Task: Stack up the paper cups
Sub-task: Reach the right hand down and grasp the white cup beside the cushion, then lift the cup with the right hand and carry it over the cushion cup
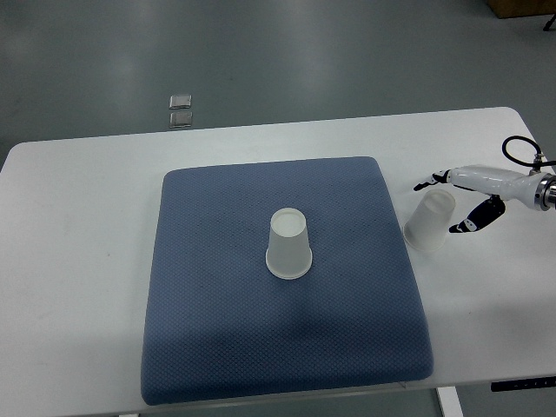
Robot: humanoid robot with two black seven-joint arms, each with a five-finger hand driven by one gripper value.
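One white paper cup (288,244) stands upside down in the middle of the blue mat (217,287). A second white paper cup (427,226) stands upside down on the white table (78,261), just off the mat's right edge. My right hand (440,207) reaches in from the right edge at this cup's upper part. Its fingers (427,183) are spread past the far side and its thumb (473,221) is at the near right side. Whether they touch the cup I cannot make out. The left arm does not show.
The mat covers the table's middle, with bare white tabletop to its left and right. Two small shiny objects (181,111) lie on the grey floor beyond the table's far edge. A black cable (519,148) loops over the right wrist.
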